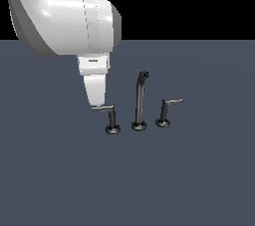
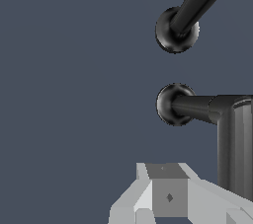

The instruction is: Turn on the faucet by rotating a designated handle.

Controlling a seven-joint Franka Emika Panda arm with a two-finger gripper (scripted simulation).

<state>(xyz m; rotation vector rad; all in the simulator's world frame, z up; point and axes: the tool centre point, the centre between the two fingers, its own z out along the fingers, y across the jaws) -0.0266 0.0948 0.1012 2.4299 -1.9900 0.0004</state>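
Observation:
The faucet is a dark three-piece set on a flat grey surface. Its handle [image 1: 112, 119] stands on the exterior view's left, a short post on a round base with a thin silvery lever [image 1: 102, 109] pointing left. My gripper [image 1: 97, 103] hangs straight down over the lever's free end, its tips level with it. In the wrist view the fingers [image 2: 168, 191] are together, with nothing between them. The lever [image 2: 237, 144] runs close beside them, and I cannot tell whether they touch. The handle's post [image 2: 192, 107] and base show beyond.
The tall curved spout [image 1: 139, 98] [image 2: 197, 1] stands just right of the handle in the exterior view. A second lever handle [image 1: 163, 114] stands further right, its lever pointing right. The grey floor [image 1: 60, 180] stretches around all three.

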